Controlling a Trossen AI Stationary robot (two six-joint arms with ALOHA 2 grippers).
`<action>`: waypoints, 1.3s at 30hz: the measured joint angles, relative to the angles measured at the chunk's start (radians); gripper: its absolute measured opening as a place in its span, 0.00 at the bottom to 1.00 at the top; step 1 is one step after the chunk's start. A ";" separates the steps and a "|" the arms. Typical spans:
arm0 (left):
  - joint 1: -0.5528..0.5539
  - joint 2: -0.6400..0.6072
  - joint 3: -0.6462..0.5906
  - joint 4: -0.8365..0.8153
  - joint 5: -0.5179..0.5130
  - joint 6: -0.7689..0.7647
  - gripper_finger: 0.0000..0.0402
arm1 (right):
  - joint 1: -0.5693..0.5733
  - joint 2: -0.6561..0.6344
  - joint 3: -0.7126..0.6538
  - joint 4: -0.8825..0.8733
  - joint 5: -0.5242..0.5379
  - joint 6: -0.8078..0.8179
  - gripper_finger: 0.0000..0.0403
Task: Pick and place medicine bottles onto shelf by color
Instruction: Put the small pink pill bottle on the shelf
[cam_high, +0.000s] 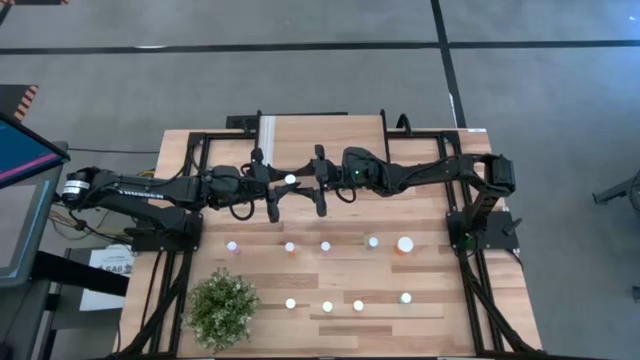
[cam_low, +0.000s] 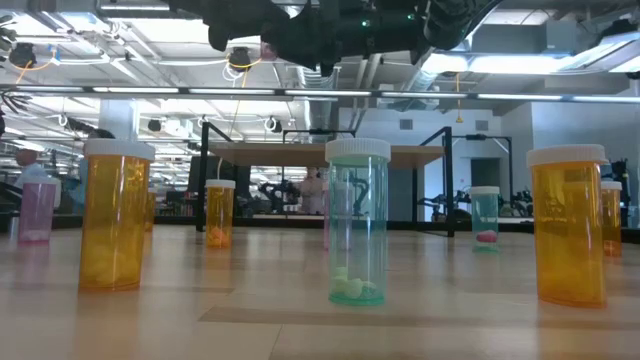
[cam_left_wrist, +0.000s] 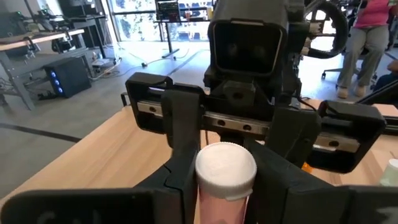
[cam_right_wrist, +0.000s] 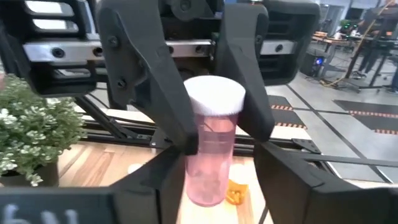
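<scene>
A pink medicine bottle with a white cap (cam_high: 290, 180) stands upright in the air between my two grippers, above the middle of the table. My left gripper (cam_high: 282, 185) comes level from the table's left and is shut on it. My right gripper (cam_high: 303, 184) faces it level from the right, open, with one finger on each side of the bottle; I cannot tell whether they touch it. The shelf (cam_high: 320, 128) stands at the far edge. Other bottles stand upright on the tabletop in two rows, such as an orange one (cam_high: 405, 244) and a teal one (cam_low: 357, 225). My left gripper pinches the pink bottle's upper body just below the white cap (cam_right_wrist: 214, 134) between its two fingers (cam_right_wrist: 163, 93). The fingers come level from the table's left, across the bottle. The bottle is upright and lifted clear, its base (cam_right_wrist: 205, 198) free above the table.
A green potted plant (cam_high: 222, 308) sits at the near left corner. Two rows of bottles cross the near half of the table (cam_high: 290, 246) (cam_high: 327, 306). The black frame rails (cam_high: 470, 260) run along both sides. People sit in the room beyond the table.
</scene>
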 joint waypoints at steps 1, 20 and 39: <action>0.000 -0.003 0.000 -0.002 0.000 0.000 0.23 | 0.000 0.000 0.000 -0.003 0.006 -0.001 0.57; 0.156 -0.085 0.000 -0.009 -0.106 0.027 0.24 | -0.084 -0.206 0.000 -0.561 0.047 0.003 0.62; 0.444 0.048 0.000 0.066 -0.020 -0.146 0.24 | -0.060 -0.275 -0.356 -0.113 0.039 0.104 0.62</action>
